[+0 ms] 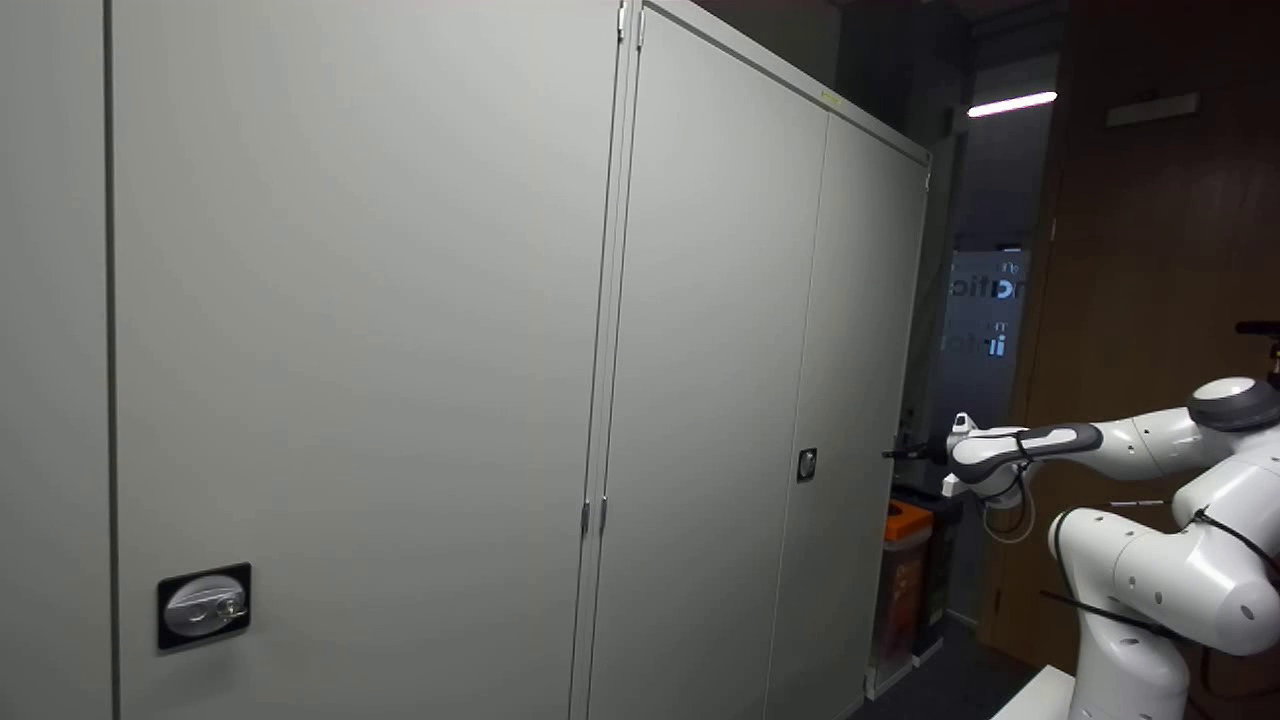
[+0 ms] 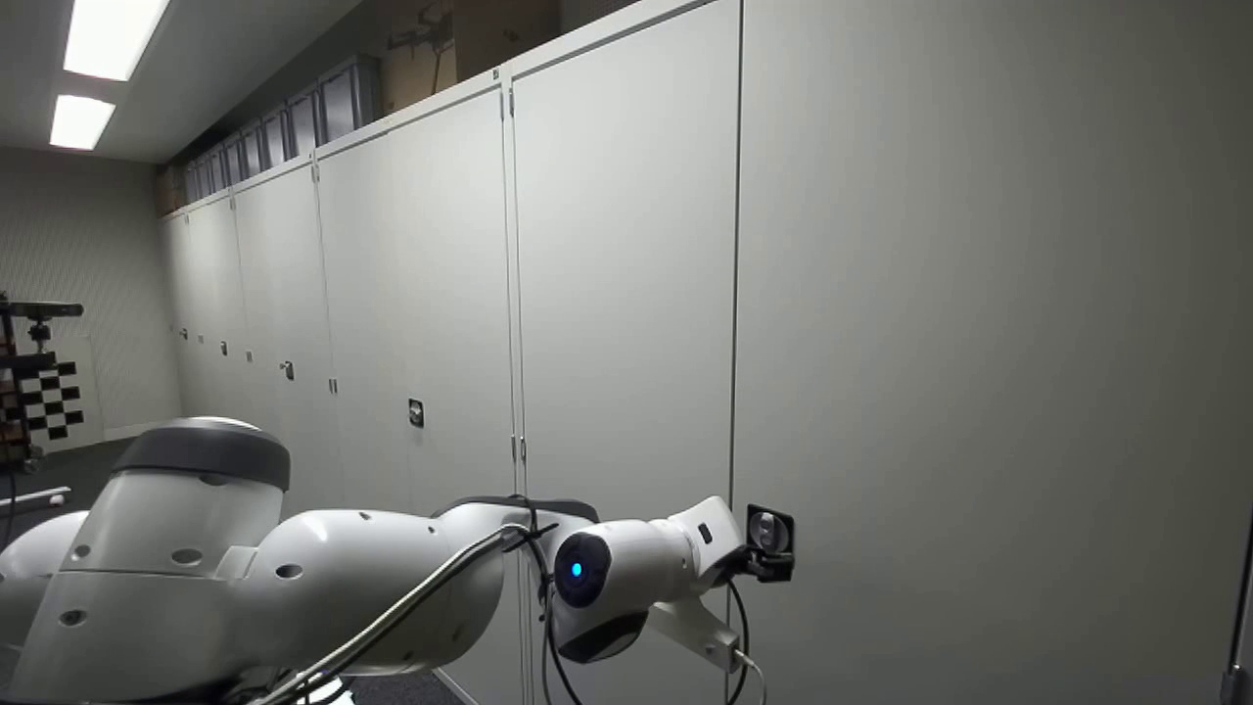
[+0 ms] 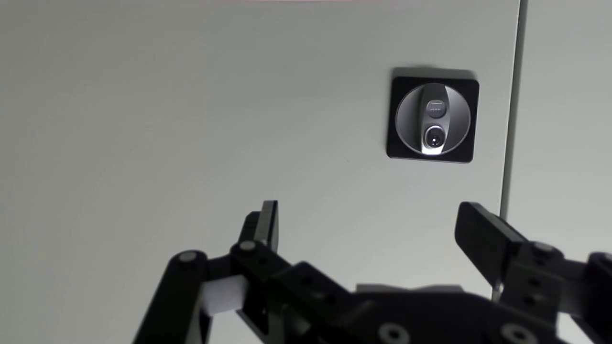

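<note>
My gripper (image 3: 369, 209) stands wide open in the wrist view, with only the pale cabinet door (image 3: 191, 143) visible beyond the gap between its fingers. Closest to it is a round silver turn-knob (image 3: 412, 117) on a black square plate, with a keyhole at its lower end in this view. The knob appears above the right finger (image 3: 483, 234), beside the door seam, and nothing is touching it. In exterior views the gripper (image 1: 905, 453) reaches toward the cabinet front, and the dark fingers (image 2: 778, 568) overlap the lower edge of the lock plate (image 2: 770, 514). How far the fingertips are from the door is hard to judge.
Tall grey cabinets (image 2: 431, 245) line the wall, with more locks along them. An orange-lidded bin (image 1: 908, 520) and a dark bin stand past the cabinet end, below the gripper. Cables (image 2: 411, 607) hang along the arm. Grey crates (image 2: 343, 103) sit on top of the cabinets.
</note>
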Motion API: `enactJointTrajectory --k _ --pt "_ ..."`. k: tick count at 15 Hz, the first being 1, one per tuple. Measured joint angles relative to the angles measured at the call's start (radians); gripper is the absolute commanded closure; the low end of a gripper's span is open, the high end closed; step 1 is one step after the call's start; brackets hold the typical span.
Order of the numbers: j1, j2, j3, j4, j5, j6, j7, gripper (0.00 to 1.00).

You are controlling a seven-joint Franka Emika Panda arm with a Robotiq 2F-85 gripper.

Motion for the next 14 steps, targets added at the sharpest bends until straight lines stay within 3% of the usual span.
enactJointTrajectory --k 14 --pt "0.0 0.0 0.0 0.003 0.009 0.0 0.011 0.0"
